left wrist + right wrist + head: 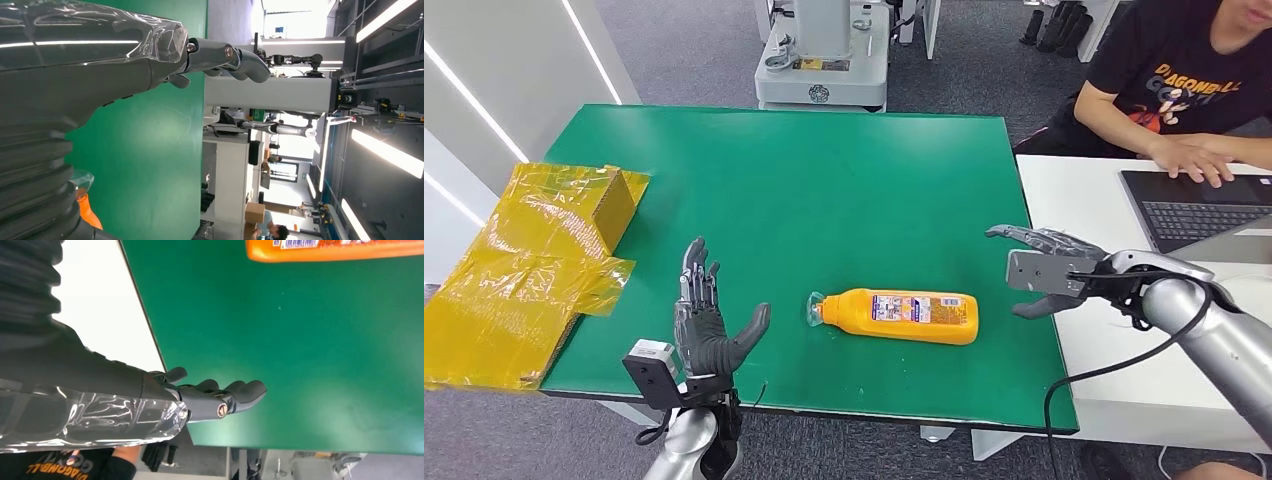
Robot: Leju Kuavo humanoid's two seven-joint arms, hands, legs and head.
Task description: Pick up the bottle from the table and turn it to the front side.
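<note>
The green table (pixel 824 180) spreads out ahead of my fingers, its near edge just under my wrists. Off past my left fingers, the yellow wrapped box (pixel 534 260) hangs over the table's left edge. Beyond my right fingers stands a white desk (pixel 1074 200), where a person (pixel 1184 80) in a black shirt rests a hand on a laptop (pixel 1204 205).

My right hand (pixel 1049 272) hovers at the table's right edge, fingers (pixel 240 392) spread wide and reaching toward the middle, holding nothing. My left hand (pixel 709 325) stands palm-in near the front edge, fingers (pixel 694 280) pointing up and apart, thumb out, also empty.

The bottle (pixel 904 315) lies on its side between my two sets of fingers (touching neither), orange with a printed label facing up. Its clear cap (pixel 814 308) points toward my left thumb, its flat base toward my right fingers.
</note>
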